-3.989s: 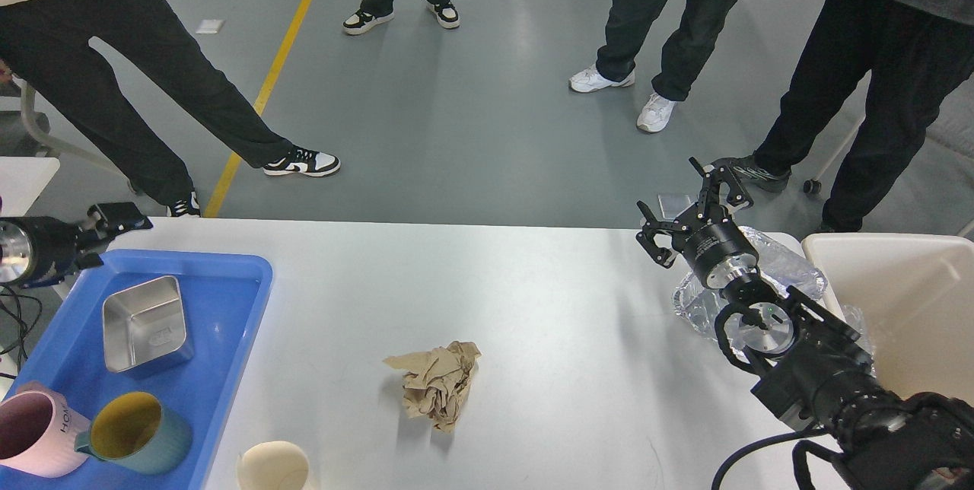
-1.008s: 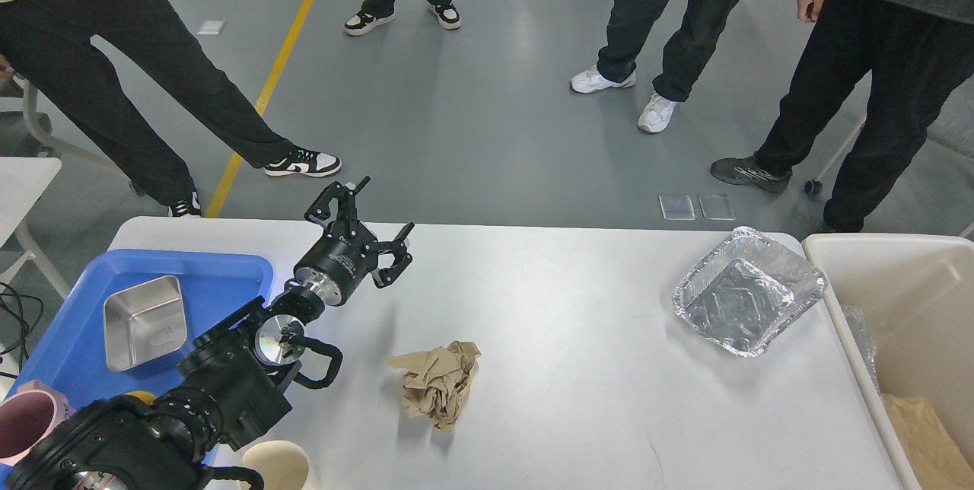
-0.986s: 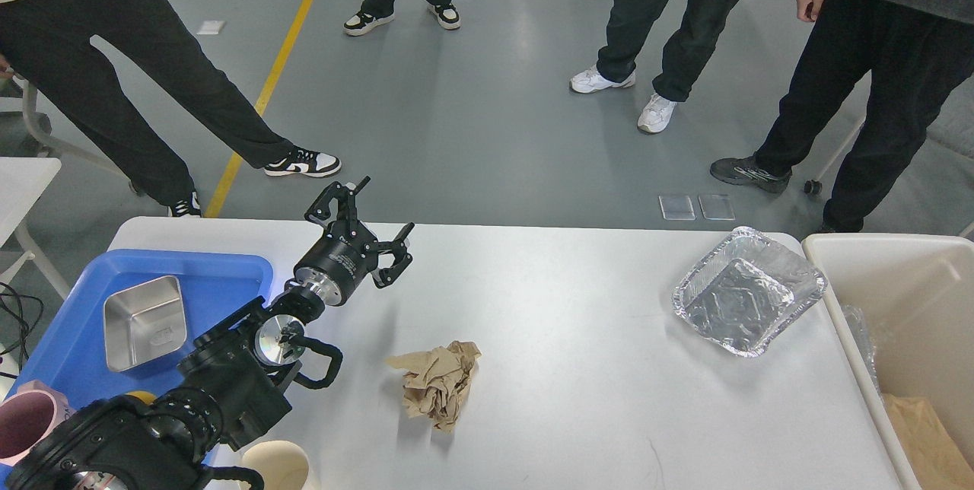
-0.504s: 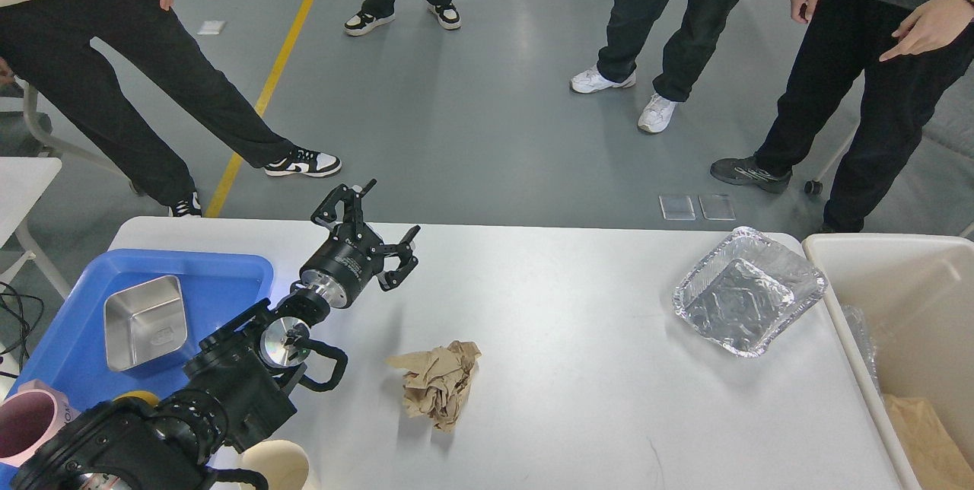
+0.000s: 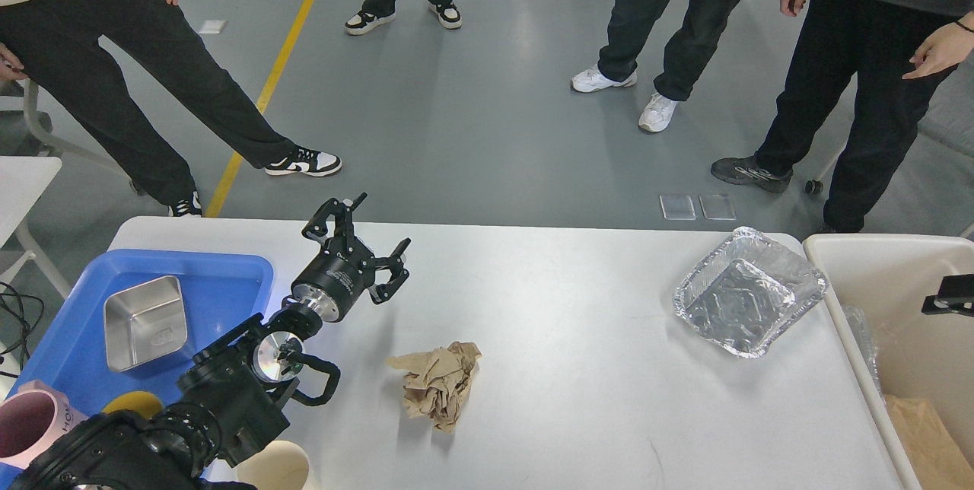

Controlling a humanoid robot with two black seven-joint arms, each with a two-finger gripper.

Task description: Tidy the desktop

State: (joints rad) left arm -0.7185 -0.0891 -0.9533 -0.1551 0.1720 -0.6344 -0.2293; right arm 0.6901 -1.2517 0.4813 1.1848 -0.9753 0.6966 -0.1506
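Note:
The white desktop [image 5: 578,399] carries a crumpled brown paper ball [image 5: 437,387] near its middle and an empty foil tray [image 5: 749,292] at the far right. My left gripper [image 5: 380,222] hovers open and empty over the table's back left, up and left of the paper ball and apart from it. A small black part of my right arm [image 5: 947,296] pokes in at the right edge over the bin; its fingers cannot be made out.
A blue tray [image 5: 228,277] at the left holds a steel container [image 5: 144,320], a pink mug [image 5: 30,429] and a yellow-lined mug [image 5: 133,402] half hidden by my arm. A cream cup [image 5: 274,467] stands at the front edge. A beige bin [image 5: 898,262] holds brown paper [image 5: 924,429]. Several people stand beyond the table.
Four seconds ago the right arm was over the foil tray; it has since withdrawn to the right edge. The left arm reached out over the table and has just shifted slightly left.

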